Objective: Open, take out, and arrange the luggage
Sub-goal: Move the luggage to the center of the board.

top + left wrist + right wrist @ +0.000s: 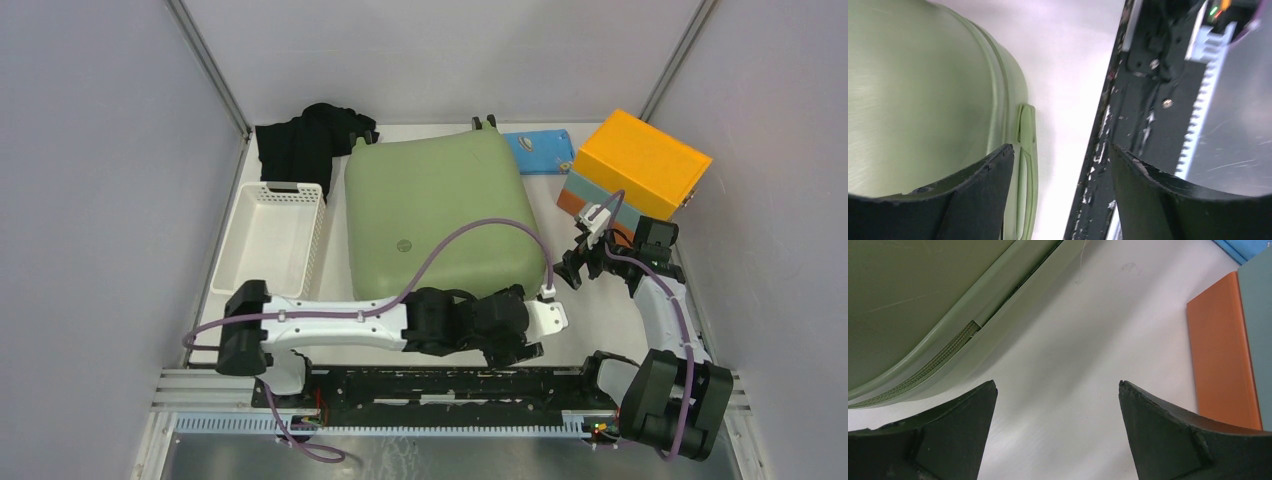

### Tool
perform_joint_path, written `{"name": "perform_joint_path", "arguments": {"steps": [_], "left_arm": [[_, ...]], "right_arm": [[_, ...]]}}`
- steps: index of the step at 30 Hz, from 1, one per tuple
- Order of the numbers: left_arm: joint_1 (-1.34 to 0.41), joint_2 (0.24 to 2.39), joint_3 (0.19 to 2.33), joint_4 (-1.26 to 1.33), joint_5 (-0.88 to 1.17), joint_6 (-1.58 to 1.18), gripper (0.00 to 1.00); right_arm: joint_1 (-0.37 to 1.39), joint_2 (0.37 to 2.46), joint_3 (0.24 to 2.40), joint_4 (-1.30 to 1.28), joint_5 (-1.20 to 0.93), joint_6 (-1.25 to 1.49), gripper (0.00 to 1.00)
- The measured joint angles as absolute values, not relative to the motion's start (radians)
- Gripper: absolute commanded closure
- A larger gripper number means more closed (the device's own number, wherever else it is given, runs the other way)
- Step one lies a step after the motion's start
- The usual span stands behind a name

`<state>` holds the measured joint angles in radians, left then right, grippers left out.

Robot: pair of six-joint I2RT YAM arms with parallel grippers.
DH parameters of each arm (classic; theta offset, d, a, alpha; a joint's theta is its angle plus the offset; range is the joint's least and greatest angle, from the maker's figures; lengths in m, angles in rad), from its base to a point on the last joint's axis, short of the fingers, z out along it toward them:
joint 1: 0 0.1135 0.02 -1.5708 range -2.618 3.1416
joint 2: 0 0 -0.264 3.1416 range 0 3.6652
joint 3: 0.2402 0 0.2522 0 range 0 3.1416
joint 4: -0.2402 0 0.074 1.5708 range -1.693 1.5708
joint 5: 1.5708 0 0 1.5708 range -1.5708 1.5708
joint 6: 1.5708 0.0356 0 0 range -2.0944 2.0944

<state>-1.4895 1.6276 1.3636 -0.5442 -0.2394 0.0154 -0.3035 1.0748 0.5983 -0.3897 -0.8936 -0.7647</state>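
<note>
The sage-green luggage lies flat and closed in the middle of the table. My left gripper is open and empty at the suitcase's near right corner, well above the table. In the left wrist view the shell lies at left and its side handle just right of the left fingertip. My right gripper is open and empty over bare table just right of the suitcase. In the right wrist view the suitcase's zip edge curves past at upper left.
A white perforated basket stands left of the suitcase, and black cloth lies behind it. An orange and light-blue box stands at back right, its base close to my right finger. A blue flat item lies behind. The black base rail runs along the near edge.
</note>
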Motion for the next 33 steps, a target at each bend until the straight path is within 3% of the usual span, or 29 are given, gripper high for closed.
{"name": "perform_joint_path", "arguments": {"steps": [3,8,13,18,25,28,33], "left_arm": [[-1.489,1.558,1.39,-0.545,-0.224,-0.023,0.09],[-1.423,1.406,1.386,-0.543,-0.194,-0.103,0.07],[-1.039,1.226,1.34,-0.513,-0.121,-0.22,0.01],[-0.717,1.089,1.336,-0.514,-0.139,-0.306,0.0],[-0.2,1.083,1.276,-0.454,0.049,-0.446,0.0],[-0.094,1.134,1.2,-0.418,0.136,-0.522,0.0],[-0.078,1.231,1.134,-0.404,0.216,-0.591,0.0]], "right_arm": [[-0.303,1.075,0.598,-0.39,-0.893,-0.768,0.02],[-0.303,1.073,0.599,-0.4,-0.893,-0.788,0.02],[-0.303,1.061,0.645,-0.457,-0.894,-0.826,0.02],[-0.303,1.059,0.75,-0.554,-0.913,-0.929,0.02],[-0.303,1.094,0.862,-0.832,-0.997,-1.248,0.02],[-0.303,1.137,0.903,-0.984,-1.024,-1.433,0.02],[-0.288,1.195,0.946,-1.126,-1.039,-1.604,0.02]]}}
